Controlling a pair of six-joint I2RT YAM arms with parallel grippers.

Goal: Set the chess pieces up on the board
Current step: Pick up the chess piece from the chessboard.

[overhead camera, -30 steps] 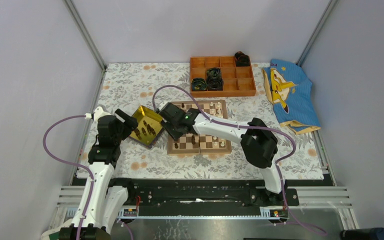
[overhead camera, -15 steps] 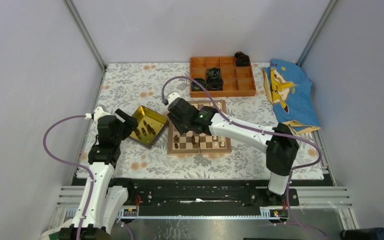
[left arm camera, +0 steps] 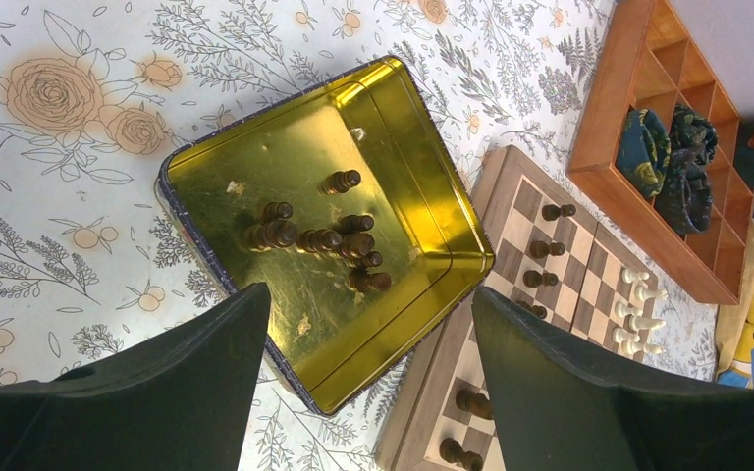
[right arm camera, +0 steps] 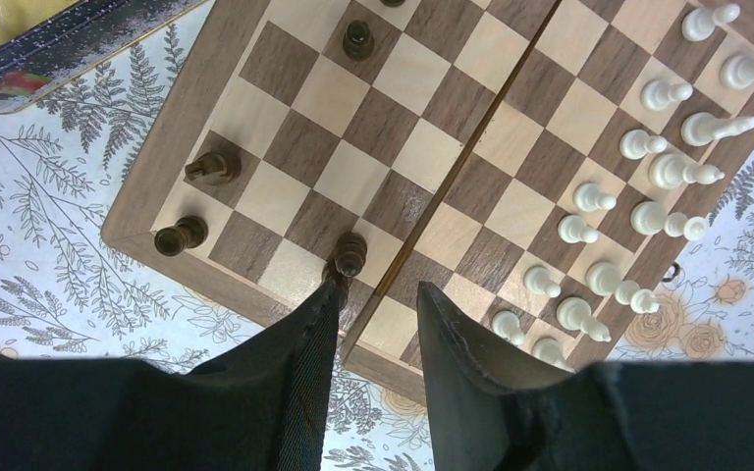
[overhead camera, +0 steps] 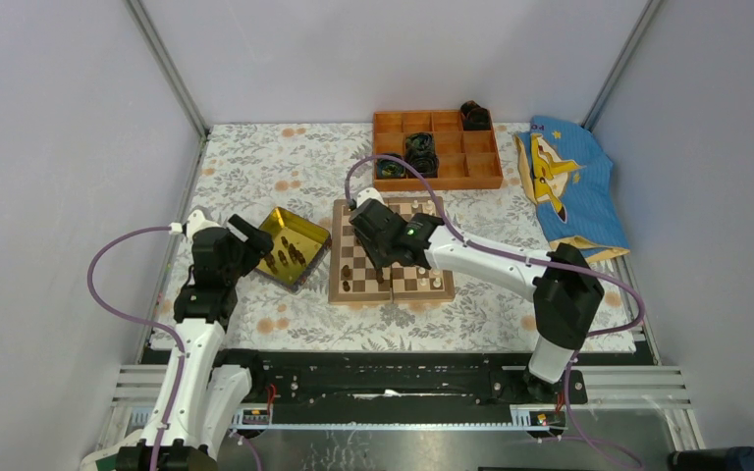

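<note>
Hovering over the gold tray (left arm camera: 255, 177) on the floral worktop (left arm camera: 69, 147) with the left fingers (left arm camera: 157, 392) spread wide and gripping nothing, above a huddle of dark chess pieces (left arm camera: 319, 238) inside it. Poised low over one edge of the board (right arm camera: 393, 147) with the right fingers (right arm camera: 295, 363) narrowly parted, nothing between them, one tip just beside a dark piece (right arm camera: 350, 255) upright near the centre seam. Elsewhere on the board, a few other dark pieces (right arm camera: 201, 169) along one side and pale pieces (right arm camera: 648, 167) crowded along the opposite side.
</note>
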